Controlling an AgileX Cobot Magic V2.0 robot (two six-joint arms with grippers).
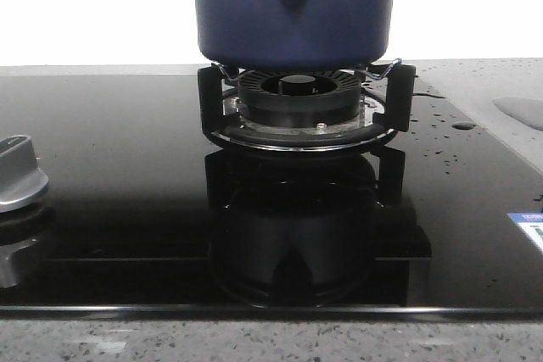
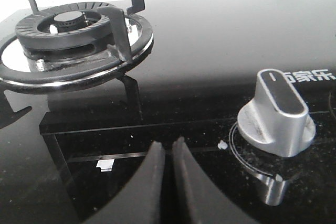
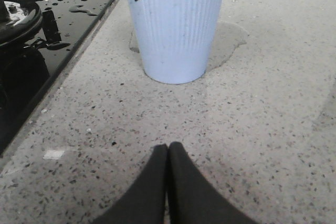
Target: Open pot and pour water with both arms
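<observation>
We see the pot (image 1: pixel 293 10) seated upright on the burner ring (image 1: pixel 299 99) in the front view, yet neither wrist view shows it, so we cannot judge which arm is nearer. The left gripper (image 2: pixel 169 153) hangs over black glass beside a knob (image 2: pixel 276 114), the right gripper (image 3: pixel 168 153) before a ribbed cup (image 3: pixel 176 24) on the speckled surface (image 3: pixel 262 129); both jaws are pressed together, empty. Water (image 1: pixel 463 125) beads right of the burner.

The speckled grey surface (image 3: pixel 252 129) carries a black glass hob (image 1: pixel 110 175), a pale ribbed cup (image 3: pixel 176 24) standing in a shallow water (image 3: pixel 231 40) patch.
</observation>
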